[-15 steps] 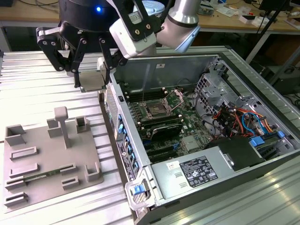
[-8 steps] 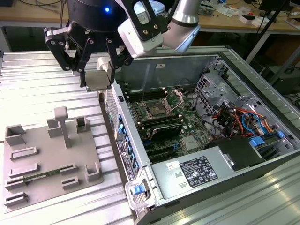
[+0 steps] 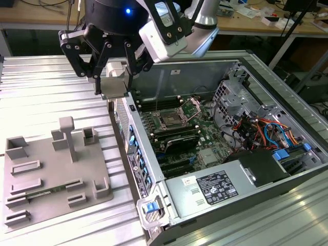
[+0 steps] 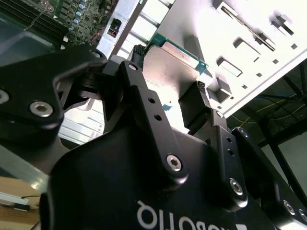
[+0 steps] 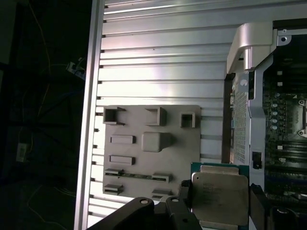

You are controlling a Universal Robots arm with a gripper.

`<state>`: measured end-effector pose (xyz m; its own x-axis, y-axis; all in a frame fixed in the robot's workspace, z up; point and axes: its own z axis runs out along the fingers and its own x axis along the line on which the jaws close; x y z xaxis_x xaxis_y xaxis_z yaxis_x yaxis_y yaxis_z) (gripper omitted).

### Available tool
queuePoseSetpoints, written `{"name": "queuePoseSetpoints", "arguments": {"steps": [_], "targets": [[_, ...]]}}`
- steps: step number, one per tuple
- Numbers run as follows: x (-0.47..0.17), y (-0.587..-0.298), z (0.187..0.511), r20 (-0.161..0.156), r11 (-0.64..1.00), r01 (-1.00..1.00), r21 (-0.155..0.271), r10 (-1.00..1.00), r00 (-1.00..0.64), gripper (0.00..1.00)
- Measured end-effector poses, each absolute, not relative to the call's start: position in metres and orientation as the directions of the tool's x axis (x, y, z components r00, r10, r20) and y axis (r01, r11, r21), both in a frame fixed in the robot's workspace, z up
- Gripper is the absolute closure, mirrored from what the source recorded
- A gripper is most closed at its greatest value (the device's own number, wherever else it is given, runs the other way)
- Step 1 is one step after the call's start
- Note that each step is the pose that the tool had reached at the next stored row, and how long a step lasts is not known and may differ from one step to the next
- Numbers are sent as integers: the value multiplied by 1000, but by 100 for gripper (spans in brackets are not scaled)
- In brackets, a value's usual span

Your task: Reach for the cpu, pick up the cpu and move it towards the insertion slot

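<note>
Where the jaws close, the cpu [image 5: 220,197] sits clamped between them.

In the exterior view the gripper [image 3: 111,82] hangs above the far left edge of the open computer case [image 3: 215,200], its black fingers closed on the cpu [image 3: 115,86], a pale flat square held clear of the ribbed metal table [image 3: 46,92]. The insertion slot [image 3: 170,120] lies to the right on the green motherboard, well apart from the chip. On the exterior view's left, nearer, rests the grey plastic plate [image 3: 51,169] with raised blocks

1 cpu [image 5: 219,197], 1 insertion slot [image 3: 169,121], 1 grey plate [image 3: 46,177], 1 computer case [image 3: 287,128].
</note>
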<state>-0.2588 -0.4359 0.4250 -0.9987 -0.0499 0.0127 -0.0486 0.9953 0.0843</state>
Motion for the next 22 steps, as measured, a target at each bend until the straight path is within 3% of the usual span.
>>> {"name": "queuePoseSetpoints", "arguments": {"steps": [22], "targets": [[-252,-436,425,13,995,-49,84,-50,-999,45]]}}
